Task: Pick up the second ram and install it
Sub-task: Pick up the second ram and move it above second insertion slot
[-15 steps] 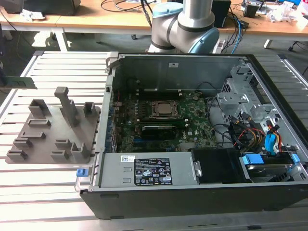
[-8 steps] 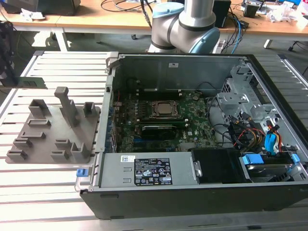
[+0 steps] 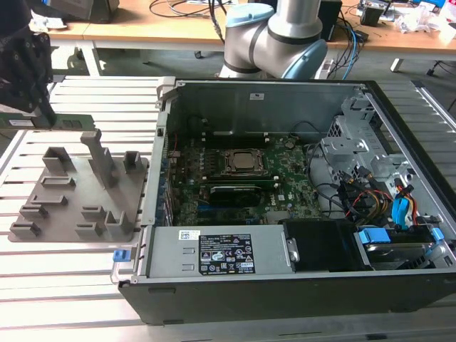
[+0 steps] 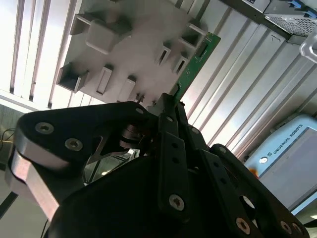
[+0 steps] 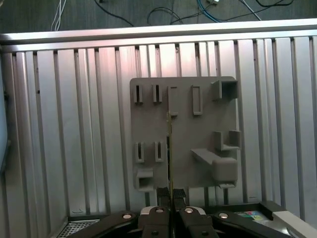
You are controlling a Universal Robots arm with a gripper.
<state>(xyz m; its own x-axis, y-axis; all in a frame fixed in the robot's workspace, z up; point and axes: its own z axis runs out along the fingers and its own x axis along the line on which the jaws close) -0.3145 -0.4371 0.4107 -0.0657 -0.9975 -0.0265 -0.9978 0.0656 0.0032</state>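
While the gripper (image 3: 43, 112) hangs over the far end of the grey holder tray (image 3: 78, 206), at the exterior view's left, you have the pick-up half of the job looking done. The fingers (image 5: 180, 194) are closed on the second ram (image 3: 71, 120), pinching the thin green stick near its middle. In both wrist views part of its length reaches out from them over the tray. In the exterior view the stick lies level, about as high as the top of the tray's tall post, and I judge it to be lifted out of its slot, though you cannot see the gap under it plainly.

The install half is not yet begun. The motherboard (image 3: 285, 189) sits inside the open computer case (image 3: 285, 306), well apart from the stick, toward the exterior view's right, with the slatted tabletop (image 3: 71, 285) carrying both case and tray. A long dark part lies just beside the processor socket (image 3: 246, 162). Whether that is a first stick seated in its slot I cannot tell. Nothing in the case is touched by the gripper
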